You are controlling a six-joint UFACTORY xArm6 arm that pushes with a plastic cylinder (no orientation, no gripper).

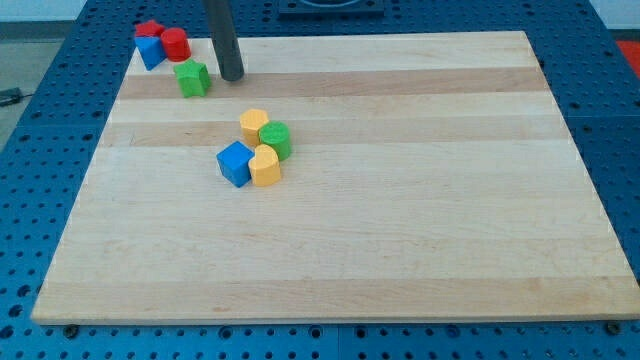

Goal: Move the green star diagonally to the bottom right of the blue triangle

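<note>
The wooden board (400,200) sits on a blue table with holes (620,150). My tip (232,76) has no fingers. It is just right of the green star (192,78), near the blue triangle (150,52).

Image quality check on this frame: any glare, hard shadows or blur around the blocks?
Camera view: even, diffuse light, no strong glare on the wooden board; only soft, short shadows under the blocks, such as the green star and the blue cube; my tip and block edges look reasonably sharp; the board shows perspective narrowing toward the view's top.
</note>
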